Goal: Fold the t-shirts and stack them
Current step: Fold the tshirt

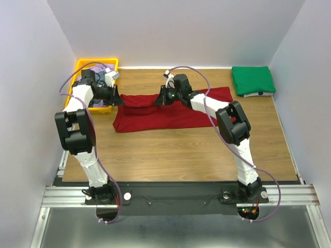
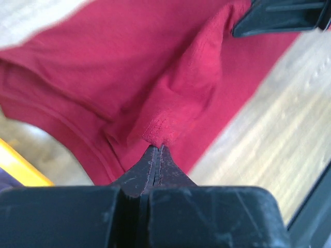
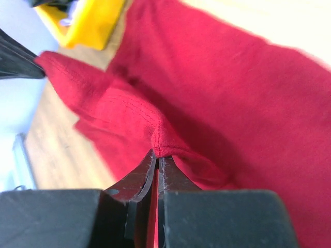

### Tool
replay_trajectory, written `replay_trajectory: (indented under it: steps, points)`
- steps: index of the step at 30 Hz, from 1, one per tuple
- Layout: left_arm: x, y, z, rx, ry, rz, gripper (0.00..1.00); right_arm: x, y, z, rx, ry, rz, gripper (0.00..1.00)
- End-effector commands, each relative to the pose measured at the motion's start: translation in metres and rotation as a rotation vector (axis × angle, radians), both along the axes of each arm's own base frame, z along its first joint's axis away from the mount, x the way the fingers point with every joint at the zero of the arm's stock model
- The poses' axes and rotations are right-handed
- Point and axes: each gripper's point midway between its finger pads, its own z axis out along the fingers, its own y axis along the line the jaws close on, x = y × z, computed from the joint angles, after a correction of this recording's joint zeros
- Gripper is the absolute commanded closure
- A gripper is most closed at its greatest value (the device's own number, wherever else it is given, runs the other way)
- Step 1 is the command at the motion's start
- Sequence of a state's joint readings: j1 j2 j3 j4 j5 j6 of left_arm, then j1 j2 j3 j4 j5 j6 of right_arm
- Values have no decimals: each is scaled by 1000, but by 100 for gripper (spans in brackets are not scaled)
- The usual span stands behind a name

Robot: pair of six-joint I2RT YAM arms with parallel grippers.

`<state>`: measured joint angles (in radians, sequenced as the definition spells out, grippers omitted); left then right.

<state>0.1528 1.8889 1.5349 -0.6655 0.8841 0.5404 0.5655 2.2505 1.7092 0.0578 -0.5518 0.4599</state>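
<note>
Dark red t-shirt (image 1: 170,118) was pinched at its 12 o'clock edge by the left gripper (image 2: 156,148) and right gripper (image 3: 158,154), likely for folding over.

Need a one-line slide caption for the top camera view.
Left gripper and right gripper pinch the far edge of the dark red t-shirt; a folded green t-shirt sits far right.

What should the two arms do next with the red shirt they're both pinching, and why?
Probably draw both pinched points toward the near edge, folding the cloth over: the left gripper and right gripper each pinch the far edge of the dark red t-shirt, which lies spread wide.
</note>
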Motion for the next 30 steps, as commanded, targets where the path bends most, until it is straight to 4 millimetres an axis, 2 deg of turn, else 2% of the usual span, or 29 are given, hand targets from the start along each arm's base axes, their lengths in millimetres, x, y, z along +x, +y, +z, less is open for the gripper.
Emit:
replay_trajectory:
  steps: [1,2,3,5,7,10,13,21,30]
  points:
    - [36,-1,21,-62,-76,47,100,16,5,-5,-19,-58,44,99]
    - [43,0,23,-62,-96,49,100,21,6,-4,-17,-68,41,99]
    - [46,0,16,-73,-77,59,100,23,5,-14,-28,-59,37,99]
    - [54,0,9,-80,-69,72,100,29,4,-17,-25,-56,34,99]
    - [57,1,3,-89,-65,79,100,30,3,-27,-31,-40,32,99]
    - [60,2,-7,-89,-50,94,100,30,3,-32,-32,-32,36,99]
    - [67,2,-11,-89,-65,106,100,34,1,-30,-29,-35,29,99]
    - [100,0,-9,-50,-117,144,100,50,-11,-19,-7,-25,-26,99]
    - [95,-3,-17,-69,-74,197,100,48,-20,-29,38,85,-26,98]
